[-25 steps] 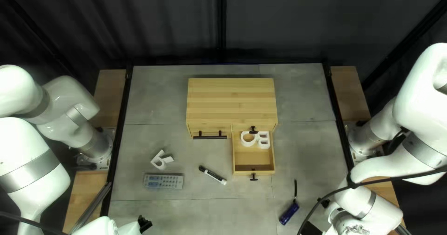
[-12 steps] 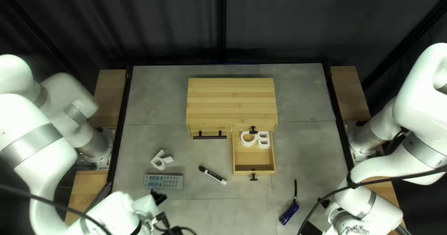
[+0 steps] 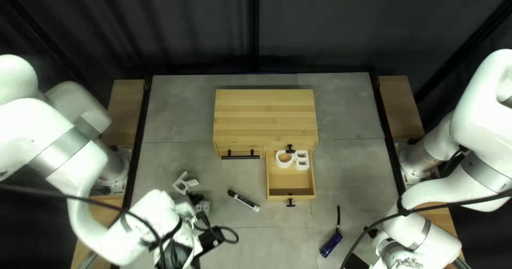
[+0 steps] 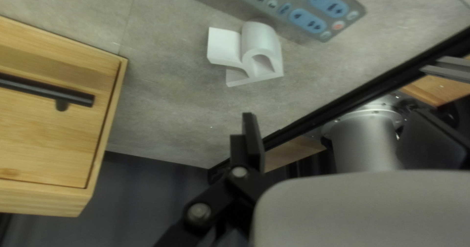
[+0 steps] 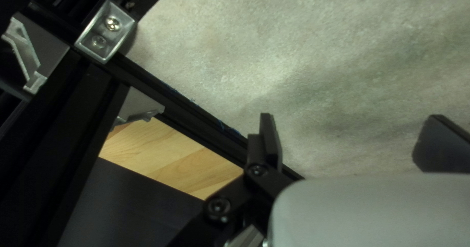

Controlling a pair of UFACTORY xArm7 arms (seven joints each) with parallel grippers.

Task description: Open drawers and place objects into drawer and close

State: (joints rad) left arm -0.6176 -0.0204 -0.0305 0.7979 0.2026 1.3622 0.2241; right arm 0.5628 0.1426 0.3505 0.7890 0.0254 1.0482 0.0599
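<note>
My left gripper [image 3: 206, 215] hangs over the remote [image 3: 203, 206], hiding most of it. In the left wrist view the gripper [image 4: 342, 138] is open, with a white letter R [image 4: 263, 48] ahead of it and the remote [image 4: 306, 13] beyond. The wooden cabinet [image 3: 265, 114] has its right drawer [image 3: 290, 181] pulled out, holding a white ring [image 3: 278, 160] and a white B [image 3: 302, 163]. Its left drawer [image 3: 240, 148] is closed. A marker [image 3: 245, 199] lies left of the open drawer. My right gripper [image 3: 362, 246], also seen as the gripper [image 5: 355, 141], stands open and empty.
A dark blue object [image 3: 332, 244] with a black strap lies near my right gripper. Black rails [image 3: 388, 135] edge the table's sides. A loose black cable hangs by my left gripper, and another crosses my right arm.
My left arm has swung in from the near left edge, bringing its gripper up and rightward over the remote. The right arm, the drawers and the loose objects have stayed put.
</note>
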